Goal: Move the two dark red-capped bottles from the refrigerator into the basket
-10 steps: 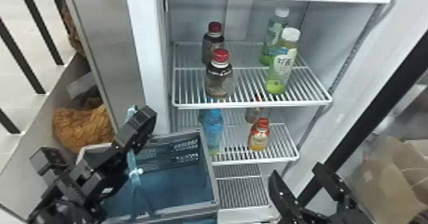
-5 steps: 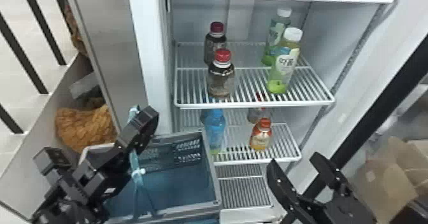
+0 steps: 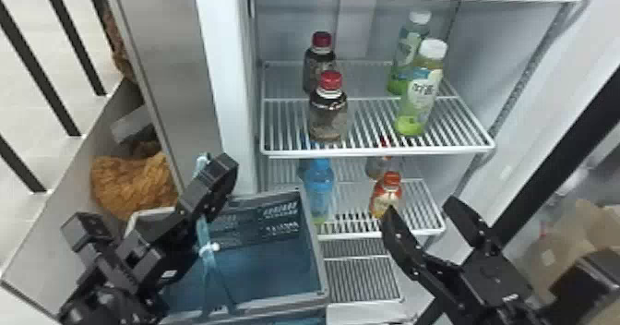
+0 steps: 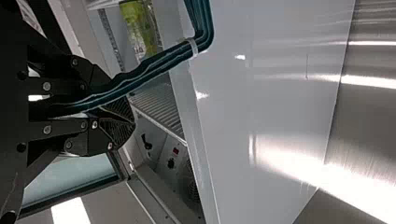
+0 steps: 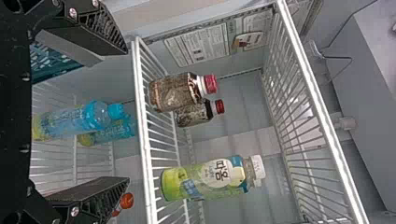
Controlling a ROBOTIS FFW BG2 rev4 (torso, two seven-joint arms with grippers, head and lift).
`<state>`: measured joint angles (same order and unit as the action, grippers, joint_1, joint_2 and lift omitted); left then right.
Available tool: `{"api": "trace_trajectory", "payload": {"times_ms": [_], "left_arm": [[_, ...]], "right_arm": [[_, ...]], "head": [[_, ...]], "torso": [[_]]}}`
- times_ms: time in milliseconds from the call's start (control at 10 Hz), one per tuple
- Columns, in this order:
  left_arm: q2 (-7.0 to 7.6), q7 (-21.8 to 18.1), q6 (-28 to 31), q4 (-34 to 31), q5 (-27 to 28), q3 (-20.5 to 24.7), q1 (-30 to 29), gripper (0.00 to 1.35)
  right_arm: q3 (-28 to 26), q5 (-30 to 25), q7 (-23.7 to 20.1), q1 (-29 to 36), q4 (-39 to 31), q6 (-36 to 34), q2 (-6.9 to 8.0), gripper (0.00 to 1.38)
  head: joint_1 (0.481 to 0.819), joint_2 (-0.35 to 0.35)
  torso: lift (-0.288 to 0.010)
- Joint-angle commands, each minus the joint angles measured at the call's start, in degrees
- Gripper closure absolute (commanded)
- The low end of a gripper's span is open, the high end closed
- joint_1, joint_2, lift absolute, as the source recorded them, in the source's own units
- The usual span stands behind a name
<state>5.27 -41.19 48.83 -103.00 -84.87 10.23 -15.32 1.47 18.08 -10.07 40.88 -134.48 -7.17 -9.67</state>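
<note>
The right end effector (image 3: 420, 204) is empty, fingers spread; the left end effector (image 4: 132, 117) seems pinched on the strap (image 4: 154, 68). Tugging could tip the basket (image 3: 317, 251), near left. Approaching low could strike the shelf (image 3: 378, 152). On its left, the near bottle (image 3: 328, 116), nudged, could topple the far bottle (image 3: 318, 64).

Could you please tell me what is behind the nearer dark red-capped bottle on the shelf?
Behind the nearer bottle stands the other dark red-capped bottle. Its cap and upper body show; part of its lower body is covered by the nearer one.
</note>
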Motion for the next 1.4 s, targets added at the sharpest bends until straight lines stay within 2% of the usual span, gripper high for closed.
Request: {"api": "trace_trajectory", "payload": {"times_ms": [0,700,1300], "left_arm": [[0.00,0.0,0.0,0.0,0.0,0.1,0.0,1.19],[0.00,0.1,0.0,0.0,0.0,-0.2,0.1,1.19],[0.09,0.1,0.1,0.0,0.0,-0.2,0.1,1.19]], "right_arm": [[0.2,-0.4,0.0,-2.4,0.8,-0.7,0.00,0.14],[3.8,-0.7,-0.7,-14.7,6.4,-2.9,-0.53,0.13],[6.6,-2.0,-0.8,-25.0,9.1,-12.5,-0.97,0.14]], "head": [[0.695,-0.065],[0.695,-0.029],[0.695,0.002]], "torso": [[-0.034],[-0.034],[-0.034]]}}
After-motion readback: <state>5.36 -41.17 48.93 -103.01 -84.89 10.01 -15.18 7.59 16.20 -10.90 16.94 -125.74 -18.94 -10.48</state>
